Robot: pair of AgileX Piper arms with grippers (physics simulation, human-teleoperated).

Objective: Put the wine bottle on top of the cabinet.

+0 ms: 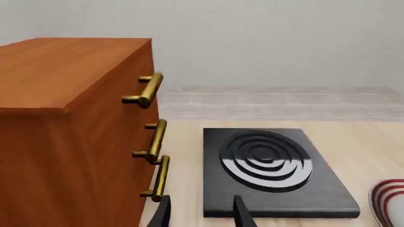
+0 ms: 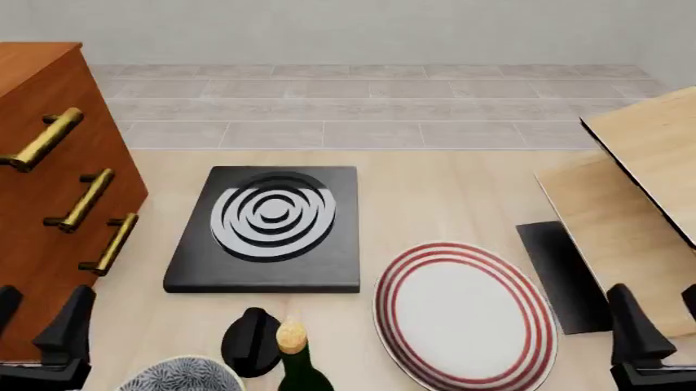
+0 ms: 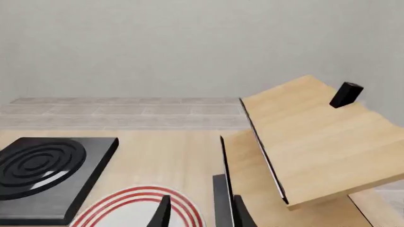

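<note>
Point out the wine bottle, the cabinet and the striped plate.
wine bottle (image 2: 292,338): front view, on its tan cork.
cabinet (image 1: 63,71): left wrist view, on its flat wooden top.
striped plate (image 2: 462,314): front view, on its white centre.

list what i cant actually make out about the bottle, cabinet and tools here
- Wine bottle: only cork and neck show; the front view's bottom edge cuts off the body.
- Cabinet: left edge crops it; its top barely shows there.
- Left tool, right tool: only fingertips visible, apart, holding nothing.
</note>
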